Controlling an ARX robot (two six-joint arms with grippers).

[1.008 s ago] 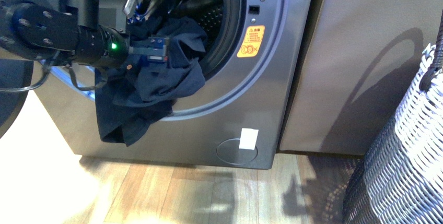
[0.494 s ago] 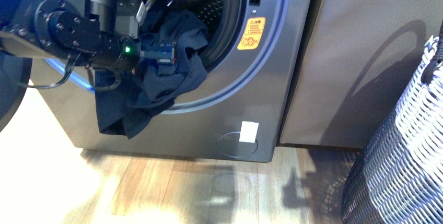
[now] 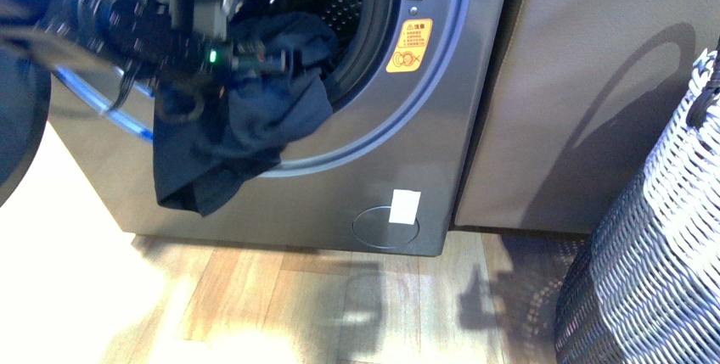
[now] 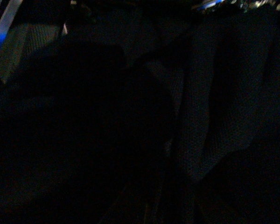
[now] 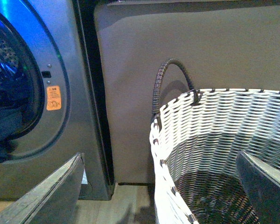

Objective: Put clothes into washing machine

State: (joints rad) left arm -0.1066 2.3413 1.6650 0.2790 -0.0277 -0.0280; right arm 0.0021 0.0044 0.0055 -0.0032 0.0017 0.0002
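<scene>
Spilling from drum, clothes (image 3: 246, 126) apparently wrap left claw (image 3: 276, 62).

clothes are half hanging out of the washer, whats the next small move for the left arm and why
Probably push further into the drum. In the front view the clothes bunch at the rim of the washing machine, with a long fold hanging down its front. The left gripper is at the opening among the fabric, too blurred to judge its fingers. The left wrist view is dark. Lifting the hanging fold can follow.

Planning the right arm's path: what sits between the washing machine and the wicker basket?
Front view: between the washing machine and the wicker basket stands only a plain grey panel, with bare wood floor below.
</scene>
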